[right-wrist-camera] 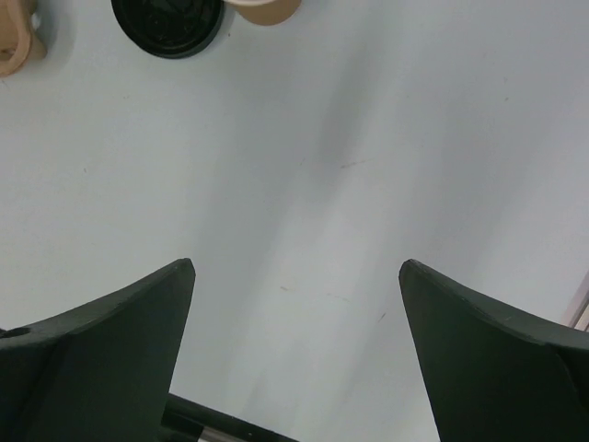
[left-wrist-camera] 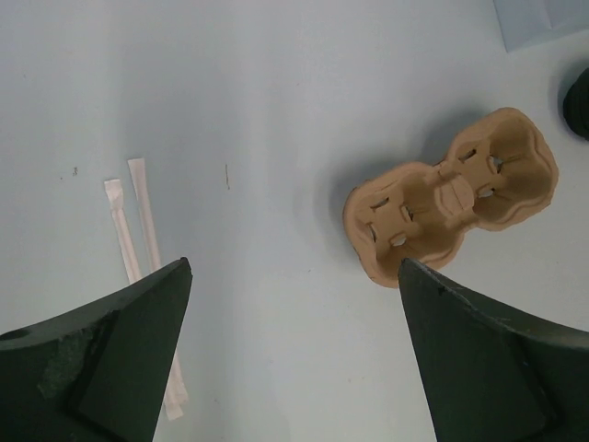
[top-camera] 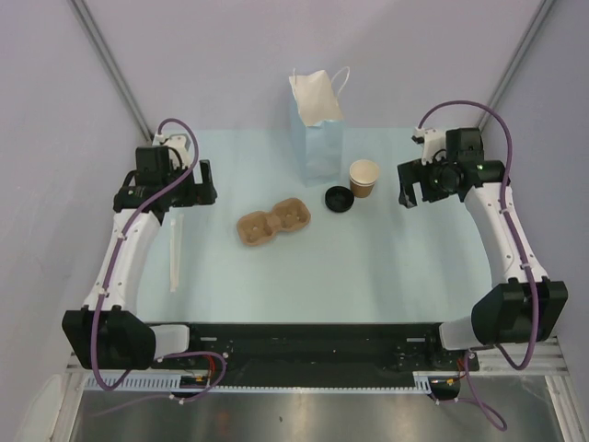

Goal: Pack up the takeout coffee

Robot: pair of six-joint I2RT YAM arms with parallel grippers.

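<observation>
- Overhead, standing upright just right of the frame's centre: small tan paper cup (top-camera: 363, 177), mouth uncovered, cream inside.
- Just to its lower left, flat on the pale table (top-camera: 386, 276): round black lid (top-camera: 339, 199), close beside the cup; touching or not, cannot tell.
- Right of the cup, near but apart from it: right gripper (top-camera: 409, 191), jaws spread wide, nothing between them.
- From the right wrist, only bare table surface between the two dark fingers, with lid and cup cut off by the top edge at upper left.
- At the left of the overhead frame, well apart from cup and lid: left gripper (top-camera: 191, 187), likewise spread wide and gripping nothing.
- Between that gripper and the lid, lying slantwise: brown moulded-pulp carrier (top-camera: 273, 222) with two wells, both unfilled.
- Behind the cup, at top centre: tall light-blue paper bag (top-camera: 317, 129) with white handles, upright, mouth open.
- Lower left in the left wrist view, partly under the left finger: two paper-wrapped straws (left-wrist-camera: 138, 230), side by side.
</observation>
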